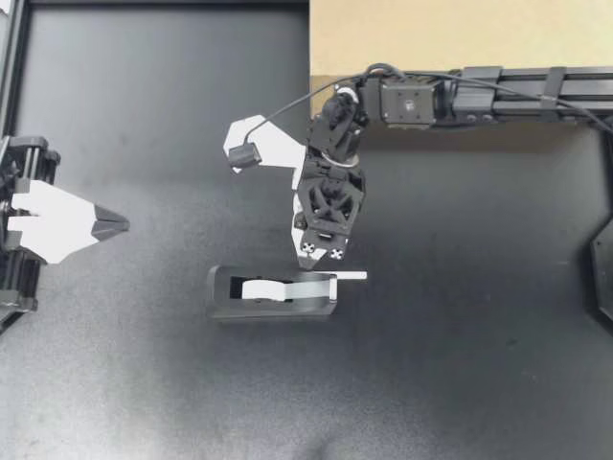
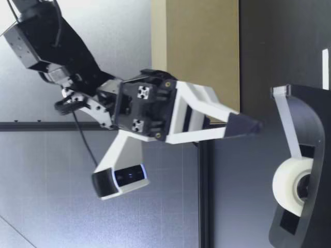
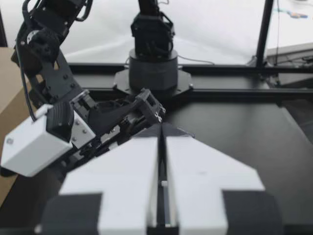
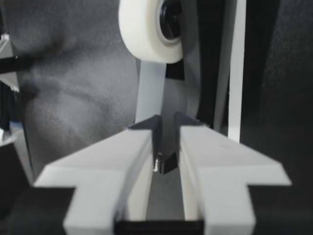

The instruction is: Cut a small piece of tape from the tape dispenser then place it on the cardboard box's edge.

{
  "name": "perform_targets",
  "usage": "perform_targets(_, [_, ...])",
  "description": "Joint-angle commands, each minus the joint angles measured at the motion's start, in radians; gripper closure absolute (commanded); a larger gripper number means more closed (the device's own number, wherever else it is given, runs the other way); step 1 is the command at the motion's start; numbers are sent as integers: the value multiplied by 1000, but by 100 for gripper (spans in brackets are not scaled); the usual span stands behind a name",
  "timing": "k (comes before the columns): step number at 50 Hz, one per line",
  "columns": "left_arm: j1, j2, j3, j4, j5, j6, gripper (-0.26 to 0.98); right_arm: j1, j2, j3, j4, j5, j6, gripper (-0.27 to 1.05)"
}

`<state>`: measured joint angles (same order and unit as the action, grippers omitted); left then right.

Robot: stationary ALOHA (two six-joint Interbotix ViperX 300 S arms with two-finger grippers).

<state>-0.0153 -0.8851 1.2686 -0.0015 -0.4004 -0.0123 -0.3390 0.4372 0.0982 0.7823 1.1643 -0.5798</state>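
The black tape dispenser (image 1: 273, 293) stands mid-table with a white tape roll (image 1: 261, 289) in it. My right gripper (image 1: 323, 263) points steeply down just above the dispenser's cutter end. In the right wrist view its fingers (image 4: 137, 147) stand a narrow gap apart, open, over the tape strip (image 4: 149, 93) that runs from the roll (image 4: 151, 29). In the low view the right gripper's (image 2: 253, 125) tips hang close above the cutter tip (image 2: 279, 92). My left gripper (image 1: 120, 225) rests shut at the table's left side, holding nothing. The cardboard box (image 1: 460, 34) sits at the back.
A thin white strip (image 1: 351, 277) lies by the dispenser's cutter end, also seen beside the right gripper (image 4: 234, 73). The right arm's white wrist camera (image 3: 34, 144) shows ahead of my left gripper (image 3: 161, 134). A black fixture (image 1: 601, 273) sits at the right edge.
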Motion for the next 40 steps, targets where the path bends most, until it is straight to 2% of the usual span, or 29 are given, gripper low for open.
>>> perform_targets(1, [0, 11, -11, -2, -9, 2, 84, -6, -5, -25, 12, 40, -6, 55])
perform_targets(8, [0, 18, -11, -2, -9, 2, 85, -6, 2, -38, 15, 51, -5, 50])
perform_targets(18, [0, 20, -11, -2, -9, 2, 84, -6, 14, -43, 18, 49, 2, 37])
perform_targets(40, [0, 20, -11, -2, -9, 8, 85, -2, 41, -43, 51, 81, 6, 36])
